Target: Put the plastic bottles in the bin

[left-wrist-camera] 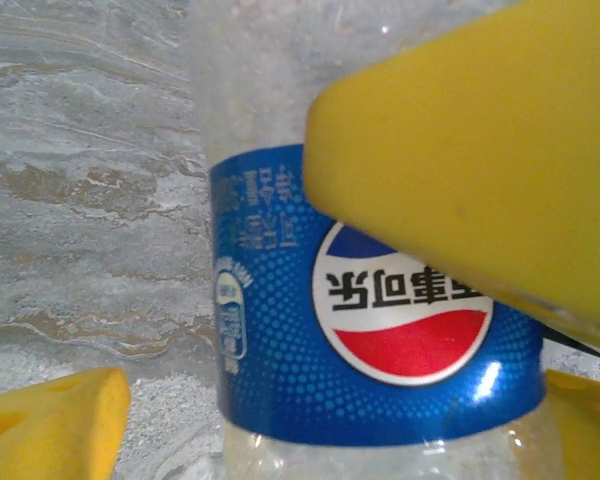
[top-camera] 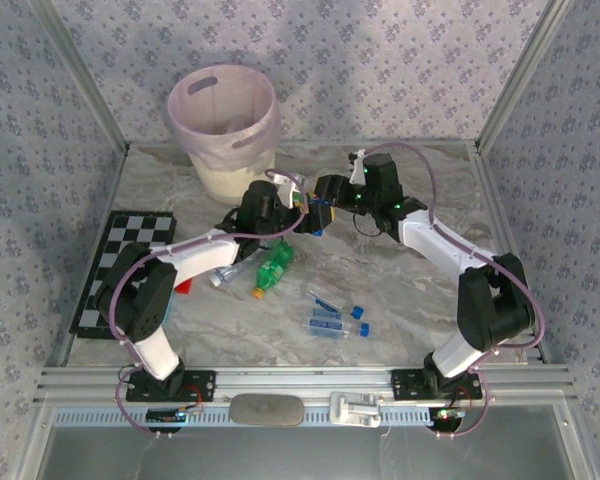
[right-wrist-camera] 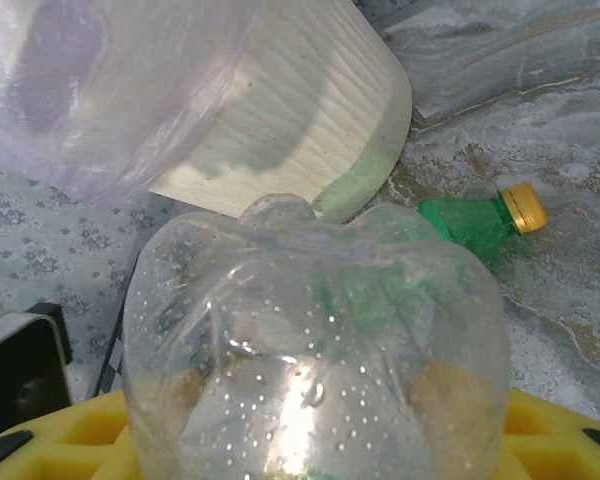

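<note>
My right gripper (top-camera: 324,190) (right-wrist-camera: 310,445) is shut on a clear plastic bottle (right-wrist-camera: 310,340) with a blue label (left-wrist-camera: 380,330) and holds it above the table's middle. The bottle's base faces the right wrist camera. My left gripper (top-camera: 296,206) (left-wrist-camera: 315,425) is open. Its yellow fingertips (left-wrist-camera: 50,420) flank the same bottle at the label, with a gap on the left side. A yellow finger (left-wrist-camera: 480,150) of the right gripper lies over the label. The pale pink bin (top-camera: 225,120) (right-wrist-camera: 280,110) stands at the back left. A green bottle (top-camera: 273,270) (right-wrist-camera: 475,222) and other clear bottles (top-camera: 327,322) lie on the table.
A checkerboard (top-camera: 125,265) lies at the left edge, with a small red block (top-camera: 183,287) beside the left arm. Another clear bottle (top-camera: 230,272) lies under the left forearm. Patterned walls close in the back and both sides.
</note>
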